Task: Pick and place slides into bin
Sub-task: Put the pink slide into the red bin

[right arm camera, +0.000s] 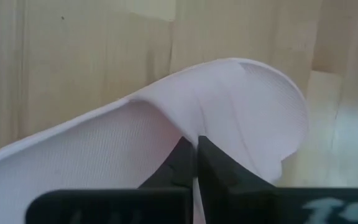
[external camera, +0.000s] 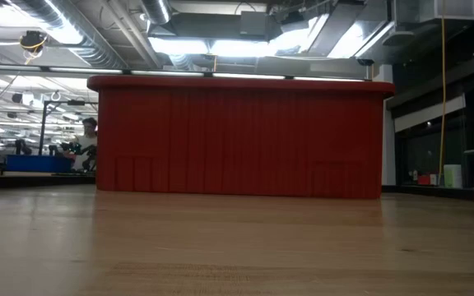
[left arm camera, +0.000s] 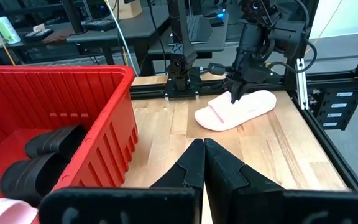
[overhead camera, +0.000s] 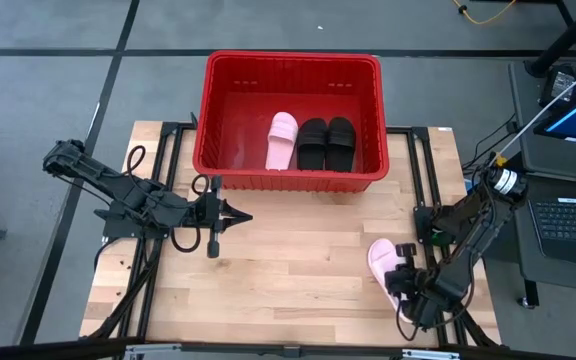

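I see grey floor [overhead camera: 48,80] around my wooden table [overhead camera: 298,250], crossed by dark seams. A laptop [overhead camera: 573,215] sits on a stand to the right. Looking level, bright ceiling lights [external camera: 220,45] and silver ducting [external camera: 81,37] run overhead, and a person [external camera: 87,141] sits by a blue bin [external camera: 35,163] far back.

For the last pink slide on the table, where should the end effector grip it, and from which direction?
Probably the wide strap of the pink slide, taken from above: it lies sole-down on the table, so the strap arches up. The right end effector is already shut on that strap.
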